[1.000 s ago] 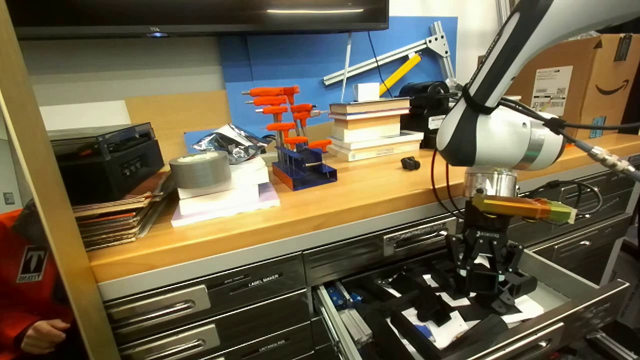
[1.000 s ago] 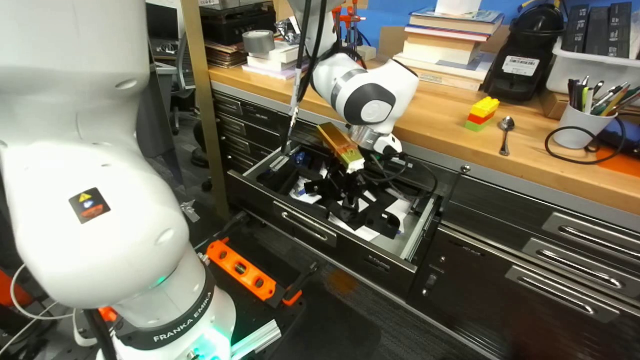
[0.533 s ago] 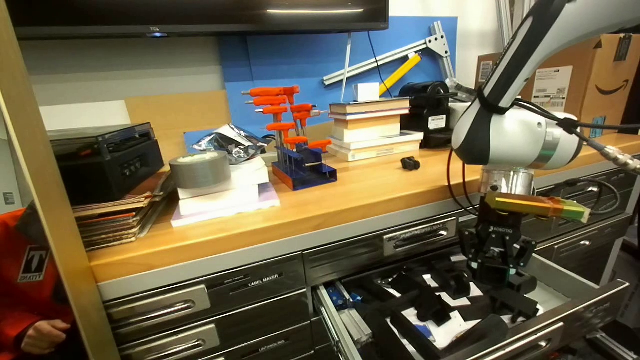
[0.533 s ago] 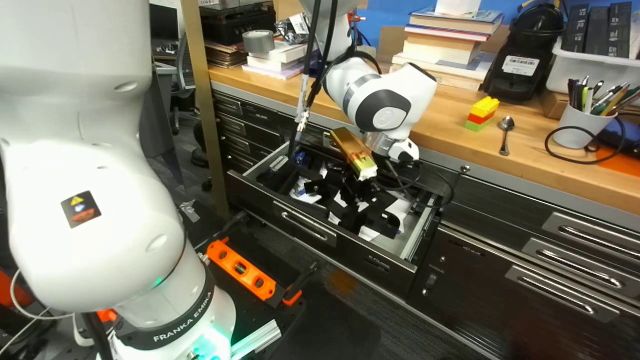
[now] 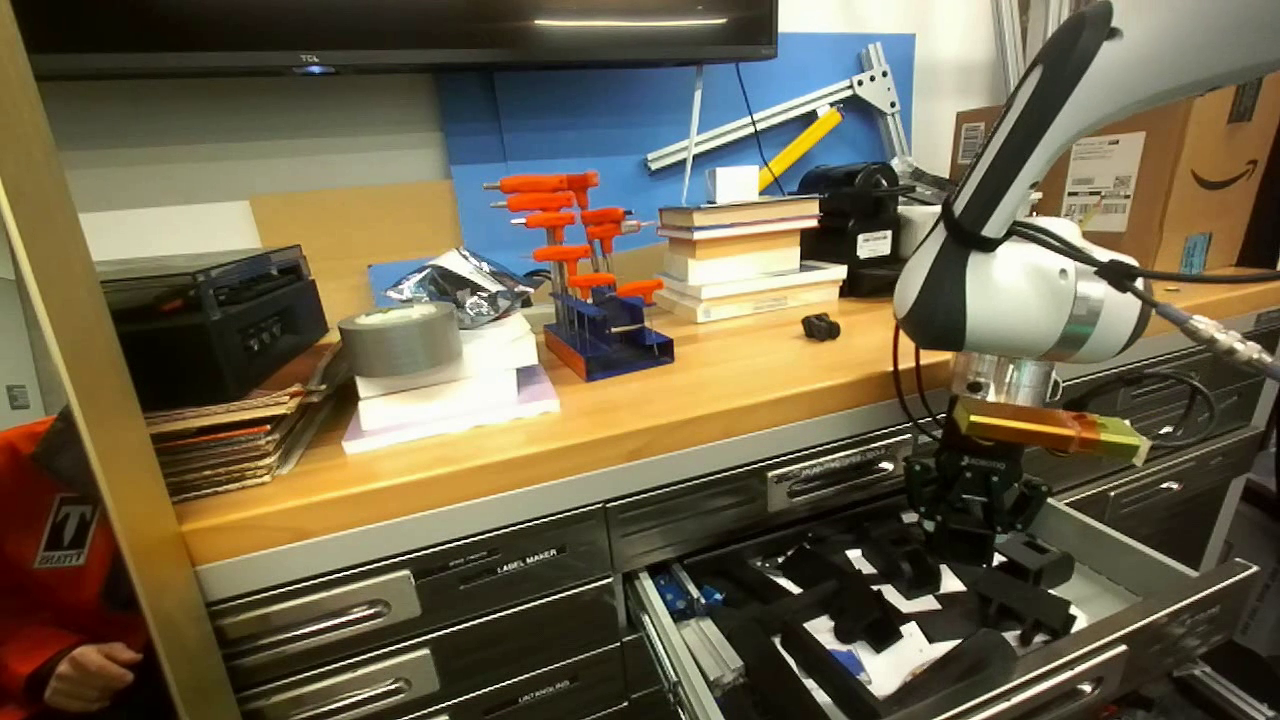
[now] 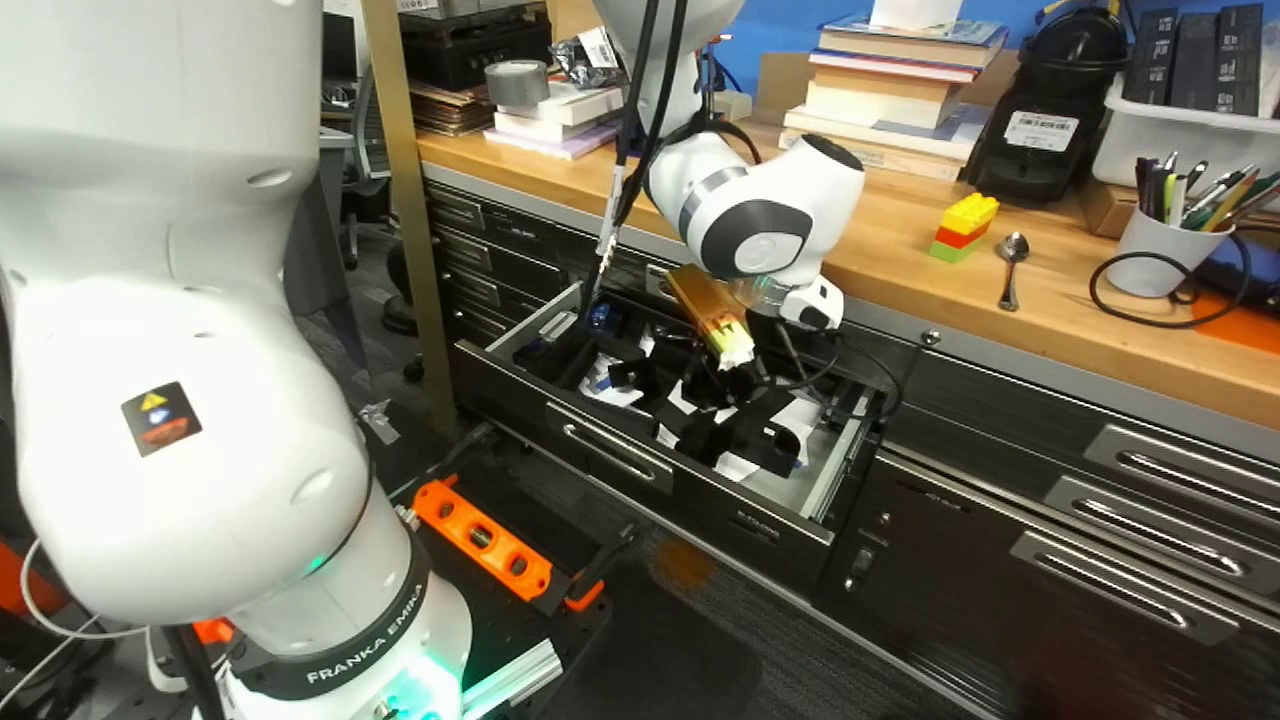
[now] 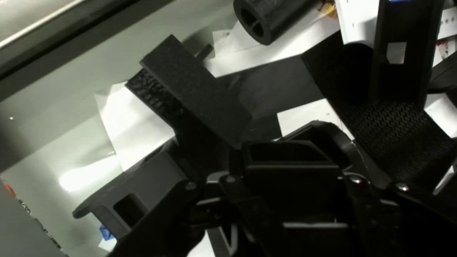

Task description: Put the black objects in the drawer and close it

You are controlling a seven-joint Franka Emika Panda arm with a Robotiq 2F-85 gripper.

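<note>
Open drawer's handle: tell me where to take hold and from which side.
I'd grip the handle at its middle, coming from in front of the drawer: it is a long, thin bar running level along the drawer's front. Clamping from above and below should suit. Room behind it is hard to judge.

From my end the black blocks (image 7: pixel 150 182) looked matt plastic, the drawer (image 7: pixel 68 103) smooth metal; I saw a smooth wooden bench (image 5: pixel 760 370), a crinkled, glossy foil bag (image 5: pixel 465 285) and a polished metal spoon (image 6: pixel 1012 262).
</note>
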